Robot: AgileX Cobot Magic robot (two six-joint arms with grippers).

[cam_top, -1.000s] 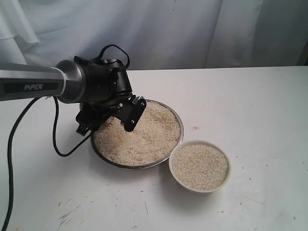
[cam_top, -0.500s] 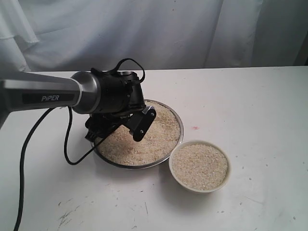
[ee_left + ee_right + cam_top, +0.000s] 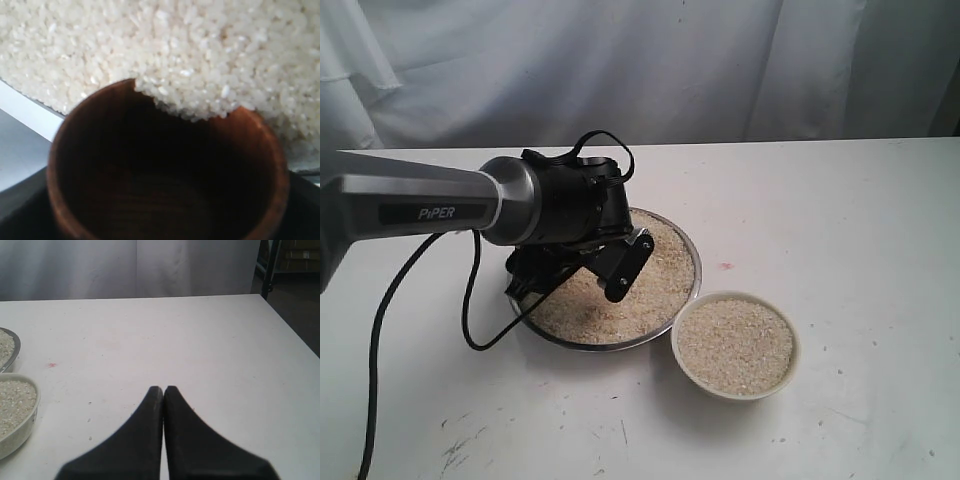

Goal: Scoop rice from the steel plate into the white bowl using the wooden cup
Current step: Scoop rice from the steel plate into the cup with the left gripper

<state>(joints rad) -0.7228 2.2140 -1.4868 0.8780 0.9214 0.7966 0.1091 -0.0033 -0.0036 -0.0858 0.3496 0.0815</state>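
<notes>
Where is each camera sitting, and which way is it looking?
Exterior: off the arms, looks down at plate and bowl on the table; left arm shows.
Left wrist: on the left arm, looks into the cup pushed into rice; its own parts are unclear.
Right wrist: on the right arm, looks across the table over its shut fingers.
Shared: exterior and right wrist both see bowl and plate.

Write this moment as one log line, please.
left gripper: holding reddish-brown wooden cup | cup: rim in pale rice on shiny steel plate | small white bowl: holds rice | right gripper: shut
</notes>
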